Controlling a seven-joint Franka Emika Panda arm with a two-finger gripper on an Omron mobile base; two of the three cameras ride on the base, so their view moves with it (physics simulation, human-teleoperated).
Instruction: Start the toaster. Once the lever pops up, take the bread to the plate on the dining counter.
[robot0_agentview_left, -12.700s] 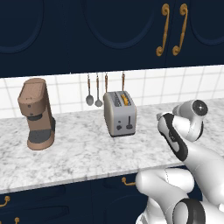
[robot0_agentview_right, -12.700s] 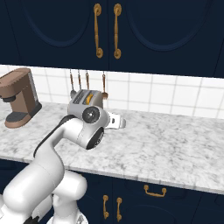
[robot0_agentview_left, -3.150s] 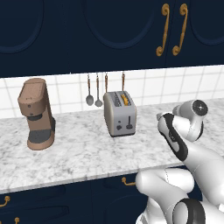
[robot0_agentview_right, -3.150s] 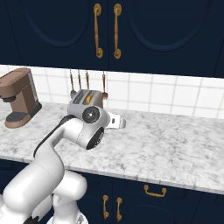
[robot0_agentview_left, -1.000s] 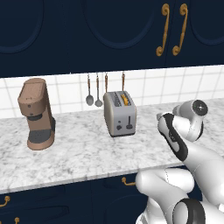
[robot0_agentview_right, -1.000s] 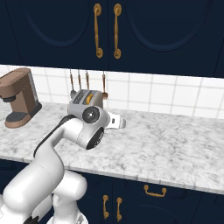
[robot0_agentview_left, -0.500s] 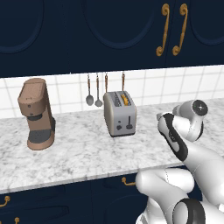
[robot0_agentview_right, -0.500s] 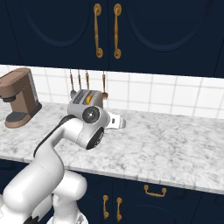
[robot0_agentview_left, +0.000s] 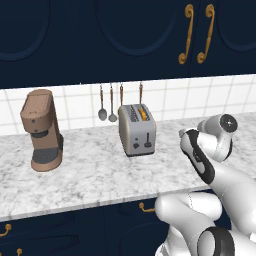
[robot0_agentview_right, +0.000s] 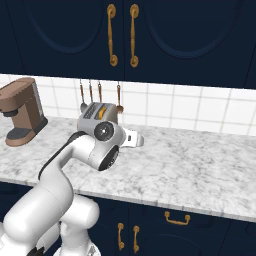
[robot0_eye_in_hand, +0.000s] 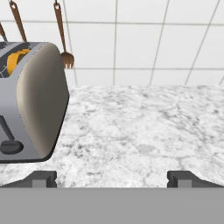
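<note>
Fingers (robot0_eye_in_hand: 112, 177) spread wide, empty, aimed at bare desk (robot0_eye_in_hand: 144, 127) right of the toaster (robot0_agentview_left: 136, 129). Risk: reaching from here could clip the toaster's side and shove it, or press the knob (robot0_agentview_left: 147, 145) instead of the lever (robot0_agentview_left: 135, 145), small and close together on the front. Bread (robot0_agentview_left: 143, 113) standing in the toaster's right slot; left slot apparently empty. Toaster on desk, right of coffee machine (robot0_agentview_left: 41, 129).

— What stands on the marble worktop (robot0_agentview_left: 95, 175)?
— The toaster (robot0_agentview_left: 136, 129) near its back edge (bread in a slot), and a brown coffee machine (robot0_agentview_left: 42, 130) toward its left end.
</note>
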